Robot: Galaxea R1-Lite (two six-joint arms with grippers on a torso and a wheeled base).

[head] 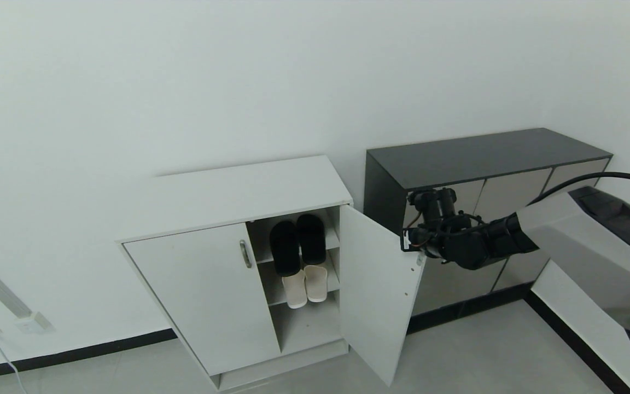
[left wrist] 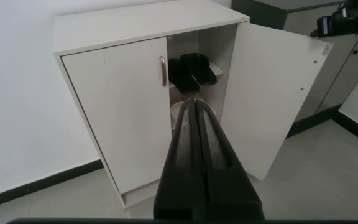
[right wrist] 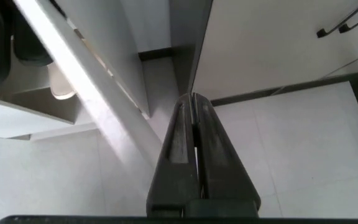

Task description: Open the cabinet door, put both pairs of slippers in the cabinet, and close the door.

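Right arm: it extends level from the right, with the right gripper (head: 407, 241) at the upper free corner of the cabinet's open right door (head: 378, 290). Its fingers are pressed together with nothing between them. Contact with the door edge cannot be confirmed.

Left arm: the left gripper (left wrist: 194, 102) is aimed at the open compartment and held back from it, fingers pressed together and holding nothing.

White cabinet (head: 238, 191): the left door (head: 205, 295) is closed. The right door is swung wide, and its free edge is near the front of the dark sideboard (head: 484, 153).

Contents: the black slippers (head: 297, 243) lie on the upper shelf and the cream slippers (head: 307, 284) on the shelf below. The heels of both pairs overhang the shelf edges.

Tiled floor (head: 484, 350) spreads before the cabinet and the door.
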